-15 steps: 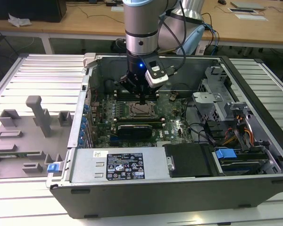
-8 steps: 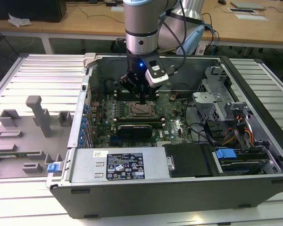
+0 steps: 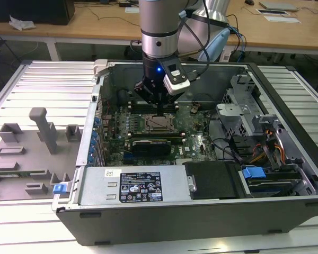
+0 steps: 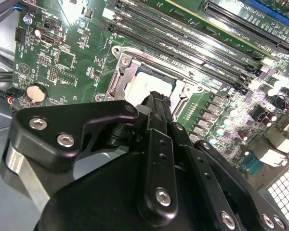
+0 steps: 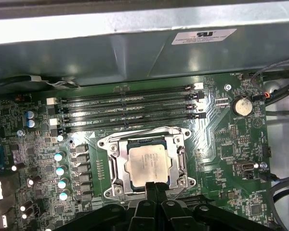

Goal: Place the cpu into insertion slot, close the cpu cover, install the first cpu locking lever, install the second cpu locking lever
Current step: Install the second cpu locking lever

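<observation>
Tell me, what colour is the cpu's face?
The cpu has a pale silver-tan metal face, clearest in the first wrist view.

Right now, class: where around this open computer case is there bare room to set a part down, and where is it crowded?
Bare: the ribbed metal table beyond the grey fixture block. Crowded: the motherboard around the cpu, beneath the gripper.

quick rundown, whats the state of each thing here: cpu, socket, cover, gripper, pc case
cpu: seated flat in the socket, metal face up
insertion slot: occupied by the chip
cpu cover: down, framing the chip
gripper: fingers together, tips at the socket's edge, holding nothing
computer case: lying on its side, side panel off, motherboard exposed
</observation>
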Robot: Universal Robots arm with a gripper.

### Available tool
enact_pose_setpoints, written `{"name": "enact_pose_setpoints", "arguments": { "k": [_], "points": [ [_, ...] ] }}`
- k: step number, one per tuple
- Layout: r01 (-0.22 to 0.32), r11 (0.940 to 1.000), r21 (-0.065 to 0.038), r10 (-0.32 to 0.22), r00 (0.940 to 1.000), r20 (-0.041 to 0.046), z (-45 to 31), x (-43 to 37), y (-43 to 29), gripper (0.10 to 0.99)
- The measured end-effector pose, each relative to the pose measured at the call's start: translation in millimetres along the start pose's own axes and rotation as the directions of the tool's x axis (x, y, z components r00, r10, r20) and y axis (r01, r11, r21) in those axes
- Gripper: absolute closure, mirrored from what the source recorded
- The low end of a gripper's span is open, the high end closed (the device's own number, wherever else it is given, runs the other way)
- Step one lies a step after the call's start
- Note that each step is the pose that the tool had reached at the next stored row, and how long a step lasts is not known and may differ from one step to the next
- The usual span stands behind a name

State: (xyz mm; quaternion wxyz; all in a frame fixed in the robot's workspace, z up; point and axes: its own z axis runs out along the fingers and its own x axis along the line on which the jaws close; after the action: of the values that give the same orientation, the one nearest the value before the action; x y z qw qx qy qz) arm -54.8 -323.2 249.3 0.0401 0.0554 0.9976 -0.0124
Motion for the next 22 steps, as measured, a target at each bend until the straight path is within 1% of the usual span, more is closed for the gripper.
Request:
{"name": "enact_pose_setpoints", "arguments": {
  "k": [3,9,16,22],
  "points": [
    [0.0,1.0,0.0,0.0,1.0,-0.0001,-0.1,0.0,-0.4,0.98],
    [0.0,1.0,0.0,0.0,1.0,-0.0001,0.2,-0.8,-7.1,0.98],
    [0.0,1.0,0.0,0.0,1.0,0.0,0.5,-1.8,-16.3,0.98],
    [0.0,1.0,0.0,0.0,1.0,0.0,0.8,-2.1,-27.0,0.98]
  ]
}}
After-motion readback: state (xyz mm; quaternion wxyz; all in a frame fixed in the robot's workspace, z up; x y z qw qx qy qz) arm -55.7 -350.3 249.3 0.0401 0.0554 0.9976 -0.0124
